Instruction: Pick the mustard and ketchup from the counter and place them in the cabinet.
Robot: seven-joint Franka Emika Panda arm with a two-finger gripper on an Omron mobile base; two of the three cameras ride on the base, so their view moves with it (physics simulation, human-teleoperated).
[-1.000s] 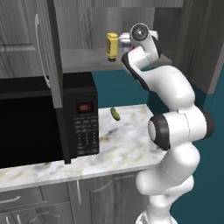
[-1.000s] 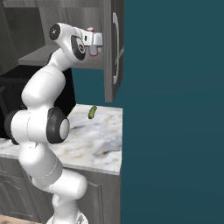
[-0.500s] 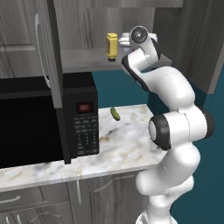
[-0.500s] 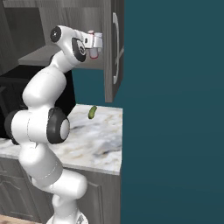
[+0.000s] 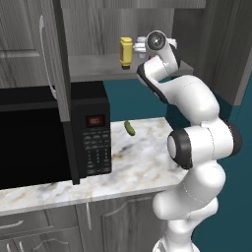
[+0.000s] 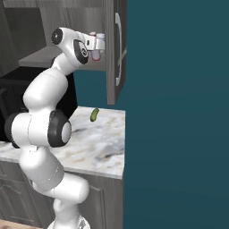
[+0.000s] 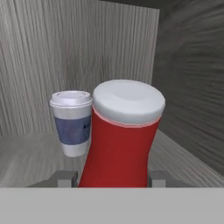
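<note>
Red ketchup [image 7: 120, 140] sits tight betw. my gripper [image 7: 111, 178] fingers; cup [image 7: 72, 122] just behind it, mustard [image 5: 126, 51] further left.

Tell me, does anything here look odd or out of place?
Two things: a small green pickle lies loose on the marble counter beside the microwave, with no plate under it, and the mustard stands upside down. The ketchup between the gripper's fingers and a paper cup both stand upright.
</note>
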